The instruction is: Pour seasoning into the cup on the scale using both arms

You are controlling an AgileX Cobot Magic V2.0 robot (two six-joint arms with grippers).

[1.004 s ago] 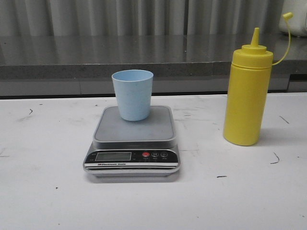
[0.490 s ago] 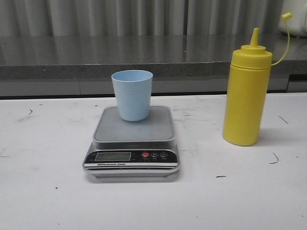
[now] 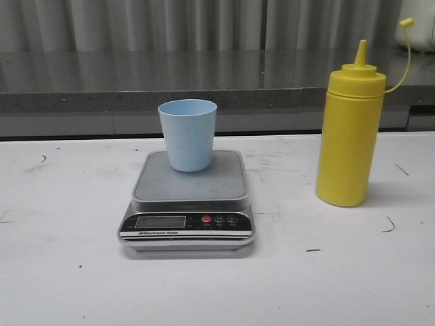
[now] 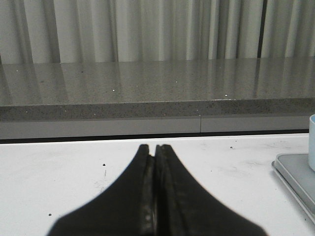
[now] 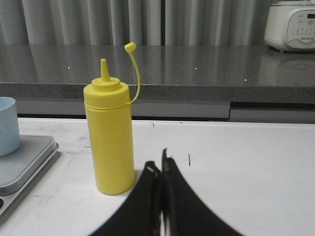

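The pale blue cup (image 3: 188,134) stands upright at the back of the silver scale (image 3: 189,183), mid-table in the front view. The yellow seasoning bottle (image 3: 349,139) stands upright to the right of the scale, its small cap hanging off a tether. No arm shows in the front view. In the left wrist view my left gripper (image 4: 153,147) is shut and empty above the white table, with the scale's edge (image 4: 294,178) and a sliver of the cup (image 4: 311,142) off to one side. In the right wrist view my right gripper (image 5: 160,164) is shut and empty, just beside the seasoning bottle (image 5: 109,140).
A grey stone ledge (image 3: 170,81) runs along the back of the white table (image 3: 61,272), with a curtain behind it. A white appliance (image 5: 290,24) sits on the ledge at the far right.
The front view shifts very slightly between the earliest frame and now; the cup, scale and bottle stand where they were.
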